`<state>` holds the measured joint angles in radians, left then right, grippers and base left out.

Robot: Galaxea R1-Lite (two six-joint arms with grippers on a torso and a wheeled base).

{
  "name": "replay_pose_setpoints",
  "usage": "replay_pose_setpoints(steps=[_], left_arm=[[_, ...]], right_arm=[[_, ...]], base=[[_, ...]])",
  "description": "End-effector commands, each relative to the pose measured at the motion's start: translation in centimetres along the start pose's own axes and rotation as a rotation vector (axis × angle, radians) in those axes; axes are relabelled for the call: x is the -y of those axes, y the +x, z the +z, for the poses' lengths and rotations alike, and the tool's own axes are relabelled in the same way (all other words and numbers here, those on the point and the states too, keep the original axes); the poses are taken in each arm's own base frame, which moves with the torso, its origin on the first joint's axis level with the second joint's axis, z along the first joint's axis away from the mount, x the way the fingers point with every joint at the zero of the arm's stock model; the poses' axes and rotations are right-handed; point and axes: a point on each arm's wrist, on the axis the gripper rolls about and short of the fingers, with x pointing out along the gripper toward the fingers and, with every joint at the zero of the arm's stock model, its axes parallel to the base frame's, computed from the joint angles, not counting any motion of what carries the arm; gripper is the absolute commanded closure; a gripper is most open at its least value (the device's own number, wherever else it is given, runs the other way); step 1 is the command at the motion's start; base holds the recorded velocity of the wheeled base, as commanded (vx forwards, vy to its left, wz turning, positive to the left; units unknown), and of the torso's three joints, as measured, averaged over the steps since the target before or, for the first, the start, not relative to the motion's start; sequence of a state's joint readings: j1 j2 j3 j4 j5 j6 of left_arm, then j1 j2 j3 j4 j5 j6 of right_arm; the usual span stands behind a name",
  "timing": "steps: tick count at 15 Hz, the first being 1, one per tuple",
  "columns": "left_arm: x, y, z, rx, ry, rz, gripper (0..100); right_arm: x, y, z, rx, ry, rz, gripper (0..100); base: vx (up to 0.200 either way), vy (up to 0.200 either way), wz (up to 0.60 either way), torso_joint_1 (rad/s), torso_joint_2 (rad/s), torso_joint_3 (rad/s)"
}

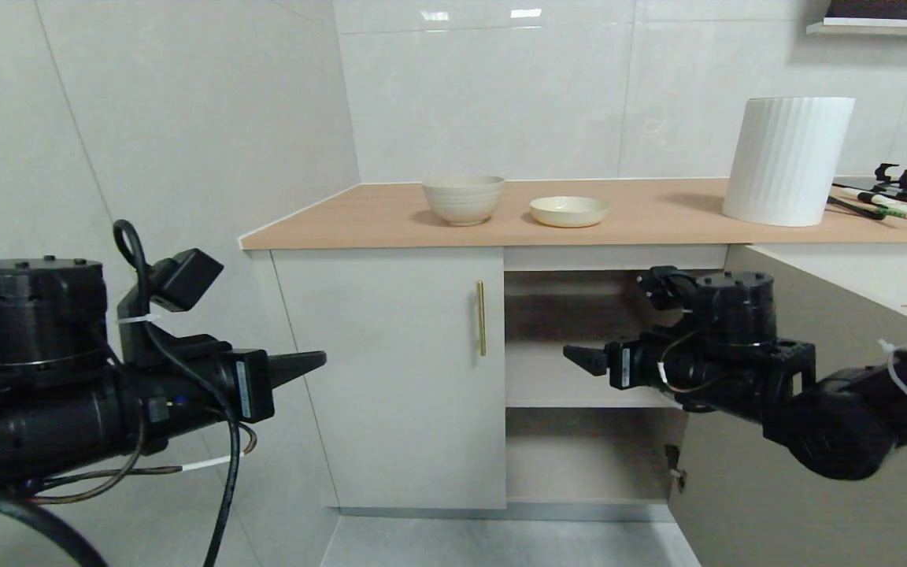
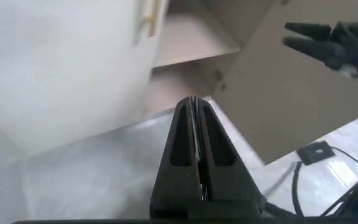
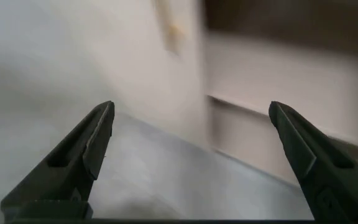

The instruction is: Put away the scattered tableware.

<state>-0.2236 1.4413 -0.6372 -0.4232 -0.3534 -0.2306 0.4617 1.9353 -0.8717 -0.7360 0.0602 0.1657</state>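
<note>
A beige bowl (image 1: 463, 198) and a shallow cream dish (image 1: 569, 211) stand side by side on the wooden counter (image 1: 658, 220). Both grippers hang below counter height, in front of the cabinet and away from the tableware. My left gripper (image 1: 318, 361) (image 2: 192, 102) is shut and holds nothing; it is left of the closed door. My right gripper (image 1: 577, 357) (image 3: 191, 121) is open and holds nothing; it is in front of the open compartment's shelf (image 1: 579, 382) (image 3: 278, 118).
A tall white ribbed container (image 1: 788, 160) stands at the counter's right, with chopsticks (image 1: 898, 207) beside a stove. The left cabinet door with its gold handle (image 1: 481, 317) is closed. The right door (image 1: 745, 488) (image 2: 291, 93) swings open toward my right arm.
</note>
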Motion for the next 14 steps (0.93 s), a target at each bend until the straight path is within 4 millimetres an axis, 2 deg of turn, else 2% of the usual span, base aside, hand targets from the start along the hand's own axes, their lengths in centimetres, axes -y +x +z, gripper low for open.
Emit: replay_pose_setpoints(steps=[1, 4, 6, 7, 8, 11, 14], left_arm=[[0.2, -1.8, 0.5, 0.057, 0.007, 0.02, 0], [0.0, -1.8, 0.8, 0.073, 0.007, 0.044, 0], [-0.1, -1.6, 1.1, 0.093, 0.013, 0.058, 0], [-0.1, -1.8, 1.4, 0.131, 0.014, 0.111, 0], [-0.1, -1.9, 1.5, 0.15, 0.016, 0.142, 0], [0.0, -2.1, 1.6, 0.16, 0.019, 0.153, 0], [0.0, -1.9, 1.9, 0.161, 0.019, 0.154, 0]], right_arm=[[-0.6, -0.5, 4.5, 0.036, -0.034, -0.04, 0], [-1.6, -4.2, 6.0, 0.0, -0.035, -0.034, 0], [-2.6, -7.4, 7.0, -0.031, -0.041, -0.029, 0], [-2.8, -9.2, 7.3, -0.048, -0.031, -0.045, 0], [-2.8, -10.2, 7.6, -0.05, -0.017, -0.05, 0], [-3.6, -12.7, 8.0, -0.085, -0.019, -0.035, 0], [-4.1, -13.0, 8.3, -0.076, -0.016, -0.017, 0]], base=[[0.0, 0.0, 0.0, 0.0, 0.0, 0.0], [0.0, 0.0, 0.0, 0.0, 0.0, 0.0], [0.0, 0.0, 0.0, 0.0, 0.0, 0.0], [0.0, 0.0, 0.0, 0.0, 0.0, 0.0], [0.0, 0.0, 0.0, 0.0, 0.0, 0.0], [0.0, 0.0, 0.0, 0.0, 0.0, 0.0], [0.0, 0.0, 0.0, 0.0, 0.0, 0.0]])
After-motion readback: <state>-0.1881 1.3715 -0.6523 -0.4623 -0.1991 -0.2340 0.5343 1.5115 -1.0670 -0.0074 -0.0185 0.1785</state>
